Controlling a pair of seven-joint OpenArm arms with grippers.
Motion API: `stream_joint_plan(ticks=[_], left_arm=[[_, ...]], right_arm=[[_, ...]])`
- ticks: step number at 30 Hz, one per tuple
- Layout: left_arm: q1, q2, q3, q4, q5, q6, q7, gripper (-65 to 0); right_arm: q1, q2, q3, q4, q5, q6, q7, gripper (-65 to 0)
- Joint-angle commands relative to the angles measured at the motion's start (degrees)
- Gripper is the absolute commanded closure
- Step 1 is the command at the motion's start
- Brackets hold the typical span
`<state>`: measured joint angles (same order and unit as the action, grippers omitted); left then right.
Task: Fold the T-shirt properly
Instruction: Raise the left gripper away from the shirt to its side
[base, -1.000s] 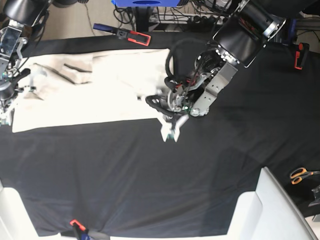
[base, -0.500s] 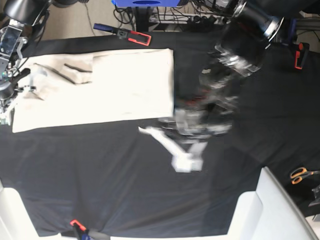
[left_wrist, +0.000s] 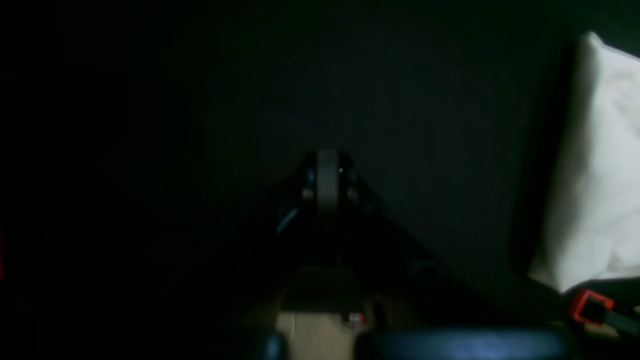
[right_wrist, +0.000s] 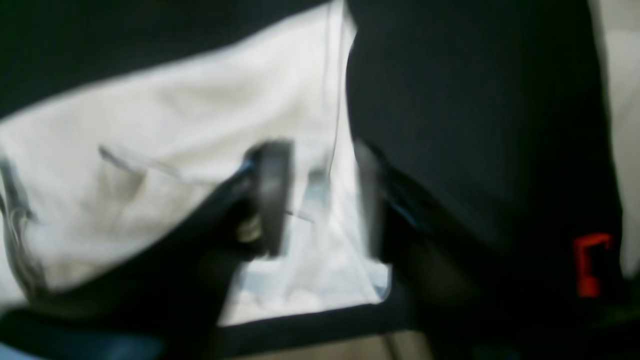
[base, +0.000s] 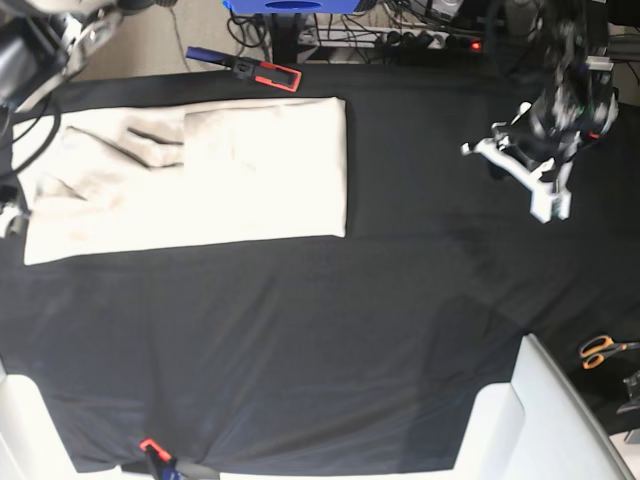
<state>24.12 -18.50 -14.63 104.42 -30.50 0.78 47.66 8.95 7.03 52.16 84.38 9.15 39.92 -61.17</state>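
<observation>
The cream T-shirt (base: 200, 175) lies flat as a wide rectangle on the back left of the black table cloth, with a sleeve fold near its top left. The left gripper (base: 548, 205) hangs shut and empty over the far right of the table, well away from the shirt. In the left wrist view its fingers (left_wrist: 327, 180) are pressed together, and the T-shirt's edge (left_wrist: 600, 175) shows at the right. The right gripper (right_wrist: 320, 200) is open just above the T-shirt (right_wrist: 175, 150) near its edge, with nothing clamped. The right arm (base: 35, 45) is blurred at the back left corner.
Red-and-black clamps sit at the table's back edge (base: 270, 72) and far right edge (base: 597, 112). Orange-handled scissors (base: 600, 350) lie at the right. A white padded object (base: 540, 410) overlaps the front right corner. Another red clamp (base: 152, 448) grips the front edge.
The left arm swung away from the shirt's right edge to the far right of the table. The right gripper opened, and its arm moved up toward the back left corner.
</observation>
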Motion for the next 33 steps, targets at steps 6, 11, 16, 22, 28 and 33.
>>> stream_joint_plan(ticks=[6, 11, 16, 22, 28, 33], left_arm=[[2.56, -0.97, -4.75, 0.85, -0.05, -7.24, -3.83, 0.0], [2.12, -0.97, -4.84, 0.94, -0.05, -7.68, -3.75, 0.0], [2.03, -0.71, -4.66, 0.85, -0.05, -7.68, -3.75, 0.0], [2.12, -0.71, -4.66, 0.85, -0.05, -7.76, -3.75, 0.0], [2.21, -0.71, -4.66, 0.94, -0.05, -7.76, -3.75, 0.0], [2.12, -0.71, -4.66, 0.85, -0.05, -7.76, -3.75, 0.0]], right_arm=[[2.43, 6.99, 3.79, -14.36, 8.74, 0.08, -0.5, -48.6], [3.14, 15.17, 5.03, -34.4, 19.12, 0.08, 1.43, -48.8], [3.14, 19.92, 5.03, -44.51, 21.67, 0.08, 8.55, -48.9], [3.23, 21.15, 5.03, -50.75, 21.4, 0.08, 12.16, -48.9], [3.05, 19.92, 2.92, -52.6, 21.4, 0.08, 11.36, -48.9], [3.4, 18.25, -2.8, -52.6, 21.75, 0.08, 10.49, -48.3]])
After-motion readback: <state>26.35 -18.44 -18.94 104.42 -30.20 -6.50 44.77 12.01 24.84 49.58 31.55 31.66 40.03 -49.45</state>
